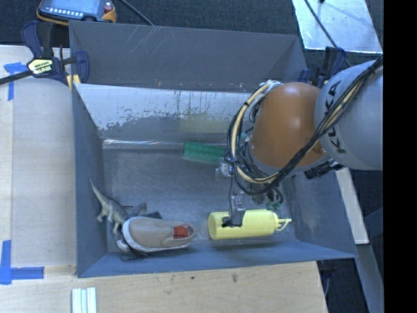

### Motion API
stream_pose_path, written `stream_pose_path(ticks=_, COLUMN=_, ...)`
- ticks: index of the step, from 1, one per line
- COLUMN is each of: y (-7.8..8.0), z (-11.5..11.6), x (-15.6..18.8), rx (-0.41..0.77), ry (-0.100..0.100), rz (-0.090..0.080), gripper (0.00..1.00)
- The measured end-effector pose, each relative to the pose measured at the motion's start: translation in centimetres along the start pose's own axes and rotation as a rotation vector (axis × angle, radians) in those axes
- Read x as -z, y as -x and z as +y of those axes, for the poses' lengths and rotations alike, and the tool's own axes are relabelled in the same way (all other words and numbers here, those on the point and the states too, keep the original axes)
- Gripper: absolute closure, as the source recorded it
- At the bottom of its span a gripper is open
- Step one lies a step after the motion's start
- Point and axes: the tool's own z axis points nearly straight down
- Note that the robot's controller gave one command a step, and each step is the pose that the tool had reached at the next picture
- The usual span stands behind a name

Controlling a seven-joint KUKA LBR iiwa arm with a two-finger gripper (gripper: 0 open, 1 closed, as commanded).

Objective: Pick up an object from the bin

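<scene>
Bottle, the yellow one: where does it lie in the camera view?

On its side on the floor of the bin, close to the front wall and right of the middle, narrow end pointing right.

And the gripper?

Low over the bottle's left part, dark against the yellow. It hangs under the orange cover and its looped cables. Whether it is spread or pressed together, I cannot tell.

What lies nearby?

A beige shoe with a red patch, just left of the bottle. A grey dinosaur beside the shoe, by the left wall. A green thing well apart, at the back wall.
</scene>
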Motion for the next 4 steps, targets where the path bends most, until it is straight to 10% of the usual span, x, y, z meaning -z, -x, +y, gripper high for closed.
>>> stream_pose_path(ticks=2, y=-0.9, z=-1.3, x=-0.9, rx=0.184, ry=0.001, rz=-0.012, gripper=0.0)
stream_pose_path(ticks=3, y=-1.7, z=-5.5, x=0.6, rx=0.353, ry=-0.001, rz=-0.008, gripper=0.0)
stream_pose_path(ticks=4, y=-2.3, z=-5.6, x=-3.1, rx=0.222, ry=-0.003, rz=-0.016, gripper=0.0)
